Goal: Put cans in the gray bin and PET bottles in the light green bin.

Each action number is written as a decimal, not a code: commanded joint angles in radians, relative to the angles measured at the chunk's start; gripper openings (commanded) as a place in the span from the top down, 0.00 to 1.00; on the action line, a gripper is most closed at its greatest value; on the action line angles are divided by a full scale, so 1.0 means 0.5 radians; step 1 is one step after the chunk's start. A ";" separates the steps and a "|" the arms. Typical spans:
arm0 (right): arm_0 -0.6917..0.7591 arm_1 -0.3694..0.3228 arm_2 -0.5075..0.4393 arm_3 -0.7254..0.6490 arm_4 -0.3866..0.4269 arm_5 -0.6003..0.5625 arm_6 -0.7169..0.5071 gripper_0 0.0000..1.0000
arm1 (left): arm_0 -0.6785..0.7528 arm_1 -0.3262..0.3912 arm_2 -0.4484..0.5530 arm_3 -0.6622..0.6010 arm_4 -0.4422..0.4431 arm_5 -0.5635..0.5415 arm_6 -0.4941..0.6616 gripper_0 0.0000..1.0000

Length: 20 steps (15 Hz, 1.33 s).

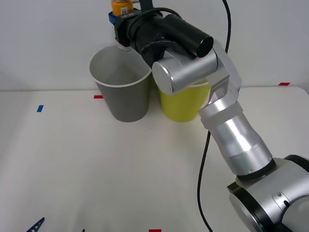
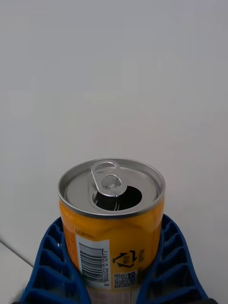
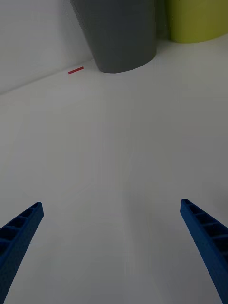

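The right gripper (image 1: 119,19) is reaching far forward over the table (image 1: 72,164), its blue ribbed fingers (image 2: 52,266) pinching the orange can (image 2: 112,223) from both sides. The can is sitting upright between them, silver top up, with the pull tab standing raised over the open mouth. On the can's side facing the wrist camera, a white panel is carrying a barcode with a row of small digits (too small to read with confidence), a short code printed above it, a black recycling-type mark and a small QR square lower down; no brand name is showing on this face.

In the front view the can (image 1: 120,7) is hanging above the far rim of the gray bin (image 1: 123,96), which is standing just below the claw, its white inside open to the top. The light green bin (image 1: 181,104) is standing right beside the gray one, under the right arm's forearm and partly hidden by it.

The left gripper (image 3: 114,247) is hovering low over the bare table with its blue fingers spread wide, holding nothing; ahead of it are standing the gray bin's base, a short red tape mark (image 3: 76,71) and the green bin.
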 commanded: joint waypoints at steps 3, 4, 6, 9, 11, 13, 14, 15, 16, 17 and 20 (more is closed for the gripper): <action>-0.003 0.065 0.023 0.077 0.027 -0.052 -0.064 0.88 | 0.000 0.000 0.000 0.000 0.000 0.000 0.000 0.00; -0.003 0.077 0.029 0.095 0.021 -0.052 -0.076 0.88 | 0.000 0.000 0.000 0.000 0.000 0.000 0.000 0.00; -0.003 0.083 0.042 0.123 0.021 -0.064 -0.091 0.88 | 0.000 0.000 0.000 0.000 0.000 0.000 0.000 0.00; -0.003 0.062 0.078 0.132 0.021 -0.086 -0.116 0.88 | 0.000 0.000 0.000 0.000 0.000 0.000 0.000 0.00; -0.003 0.052 0.097 0.135 0.021 -0.104 -0.134 0.88 | 0.000 0.000 0.000 0.000 0.000 0.000 0.000 0.00; -0.006 0.049 0.097 0.132 0.055 -0.104 -0.153 0.88 | 0.000 0.000 0.000 0.000 0.000 0.000 0.000 0.00; -0.009 0.049 0.097 0.135 0.055 -0.104 -0.159 0.88 | 0.000 0.000 0.000 0.000 0.000 0.000 0.000 0.00; -0.016 0.046 0.100 0.135 0.058 -0.104 -0.159 0.88 | 0.000 0.000 0.000 0.000 0.000 0.000 0.000 0.00; -0.016 0.046 0.100 0.135 0.058 -0.104 -0.165 0.88 | 0.000 0.000 0.000 0.000 0.000 0.000 0.000 0.00; -0.016 0.046 0.100 0.135 0.055 -0.104 -0.171 0.88 | 0.000 0.000 0.000 0.000 0.000 0.000 0.000 0.00; -0.022 0.046 0.097 0.135 0.074 -0.119 -0.192 0.74 | 0.000 0.000 0.000 0.000 0.000 0.000 0.000 0.00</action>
